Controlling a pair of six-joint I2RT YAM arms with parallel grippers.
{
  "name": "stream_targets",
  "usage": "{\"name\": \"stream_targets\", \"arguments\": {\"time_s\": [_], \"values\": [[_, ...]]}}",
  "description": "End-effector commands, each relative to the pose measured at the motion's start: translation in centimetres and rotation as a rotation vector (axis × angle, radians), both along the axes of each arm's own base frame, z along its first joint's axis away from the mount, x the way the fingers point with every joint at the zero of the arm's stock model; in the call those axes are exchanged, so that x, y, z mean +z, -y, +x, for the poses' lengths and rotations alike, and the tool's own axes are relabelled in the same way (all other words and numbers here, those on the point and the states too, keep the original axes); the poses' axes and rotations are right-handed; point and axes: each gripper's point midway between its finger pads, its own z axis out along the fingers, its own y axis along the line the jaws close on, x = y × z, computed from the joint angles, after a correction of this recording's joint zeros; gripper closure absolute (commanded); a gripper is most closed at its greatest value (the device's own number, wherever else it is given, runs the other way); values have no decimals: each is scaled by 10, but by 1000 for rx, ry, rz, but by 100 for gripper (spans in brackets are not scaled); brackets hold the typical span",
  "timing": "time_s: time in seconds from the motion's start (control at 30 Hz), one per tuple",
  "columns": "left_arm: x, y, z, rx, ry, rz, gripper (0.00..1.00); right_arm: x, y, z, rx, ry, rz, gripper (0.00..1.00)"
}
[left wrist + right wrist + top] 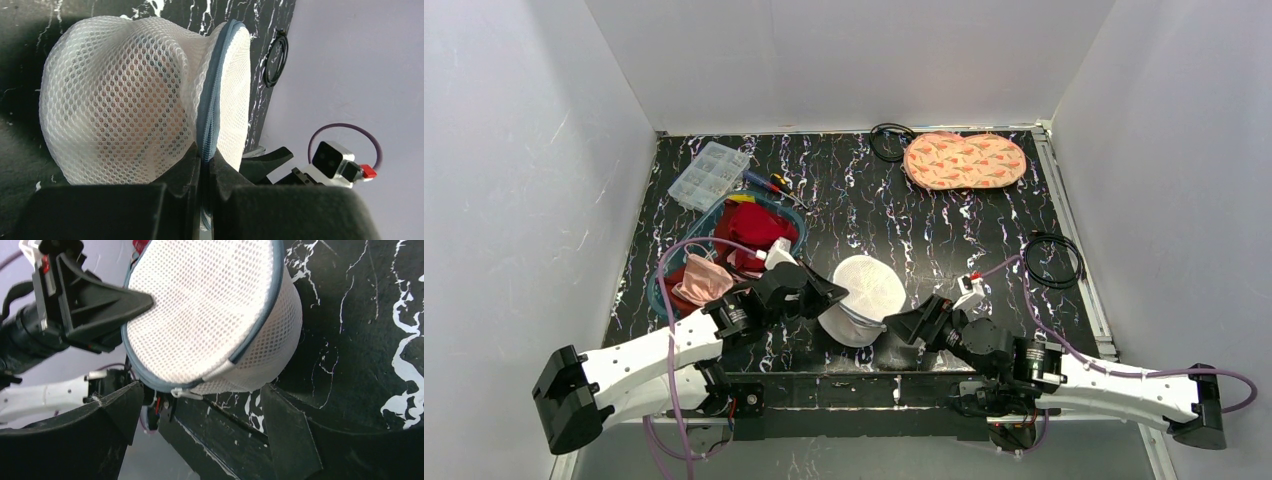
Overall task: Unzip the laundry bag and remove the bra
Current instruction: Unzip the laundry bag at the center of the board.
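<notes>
- The black, white-veined surface [944, 230] was closed in by pale walls on three sides, with both arm bases bolted along its near edge.
- Close to that edge, at mid-width, the laundry bag [864, 290] was tipped on its side between the two claws.
- The left claw [205, 167] was pinched tight on the bag's blue-grey zipper trim [209, 110].
- The right claw [200, 407] was spread wide with nothing held. The zipper pull [182, 392] lay untouched between its fingers.
- The zipper looked closed, so catching the pull was judged the step in hand.
- The small tab would best be centred between the fingers and gripped alone, without mesh. It could then be drawn along the trim's curve while the trim was kept taut by the left pinch.
- Little room was left toward the near edge. The basket [660, 296] of red clothes sat just beside the left claw.
- Open surface lay beyond and to the right of the bag, up to the cable coil [1052, 260] near the right edge.
- The organiser box [709, 175] and the patterned pad [964, 160] lay well apart by the far wall.
</notes>
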Motion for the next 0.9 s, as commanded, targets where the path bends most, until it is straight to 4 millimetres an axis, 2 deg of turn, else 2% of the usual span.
{"name": "stream_targets", "arguments": {"time_s": [0.0,0.1,0.17,0.33,0.53,0.6,0.67,0.73,0.83,0.87], "values": [[11,6,9,7,102,-22,100,28,0,23,-156,-11,131,7],[3,4,7,18,95,-34,100,28,-4,28,-182,-12,126,14],[-2,3,6,19,91,-24,100,28,-7,31,-196,-8,125,22],[-9,3,2,14,87,-12,100,33,-12,36,-210,19,132,57],[-16,-1,-2,-2,85,6,99,35,-19,36,-160,84,58,87],[-16,-3,-6,-26,99,19,86,37,-21,38,-112,147,-25,98],[-9,-5,-11,-99,153,68,60,48,-26,41,-28,225,-128,99],[-8,-20,-18,-147,160,184,41,58,-32,43,65,277,-210,99],[5,-42,-25,-202,196,312,24,67,-32,49,192,333,-347,99],[10,-50,-27,-211,206,341,22,73,-36,47,250,357,-374,99]]}}
